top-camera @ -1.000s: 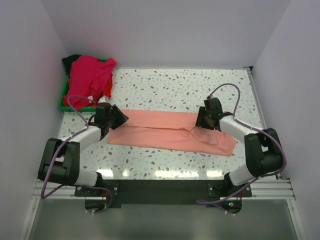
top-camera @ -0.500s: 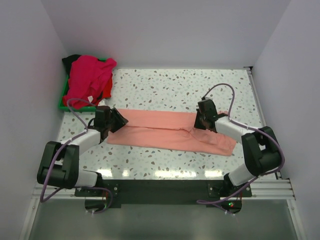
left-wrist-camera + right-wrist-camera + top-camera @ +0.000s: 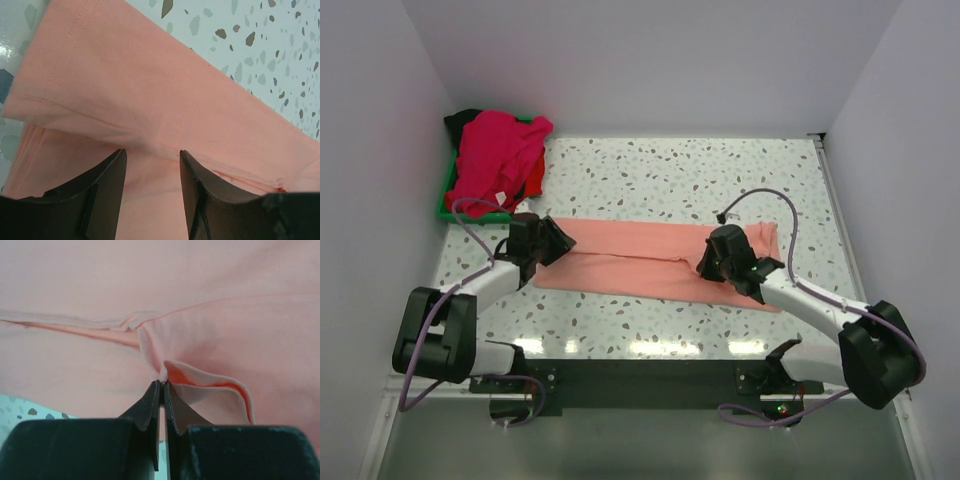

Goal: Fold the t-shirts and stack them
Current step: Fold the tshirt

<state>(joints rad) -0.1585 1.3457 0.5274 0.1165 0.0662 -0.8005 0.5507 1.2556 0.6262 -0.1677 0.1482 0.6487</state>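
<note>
Salmon-pink t-shirt: lies flat across the middle of the table, folded into a long band that runs from left to right; a stitched hem shows at its left end

Raised flap: just right of the band's middle a small fold of the cloth stands up, its brighter underside showing

Right gripper: clenched on that raised flap of the salmon-pink t-shirt, its two dark fingers pressed together with only cloth between them

Left gripper: jaws released and standing apart over the band's left end, with nothing between them; whether the tips touch the cloth I cannot tell

Magenta-pink t-shirt: crumpled on top of a heap at the table's far left corner, well apart from the salmon band

Red t-shirt: peeps out at the right side of that heap, under the magenta one

Black t-shirt: a dark edge at the far side of the heap, against the wall

Green tray: under the heap in the far left corner, only its rim on view

Table: pale and speckled with grey-brown flecks, with plain white walls at its left, far and right edges

Arms: both reach in from the near edge, a purple cable looping over each
</note>
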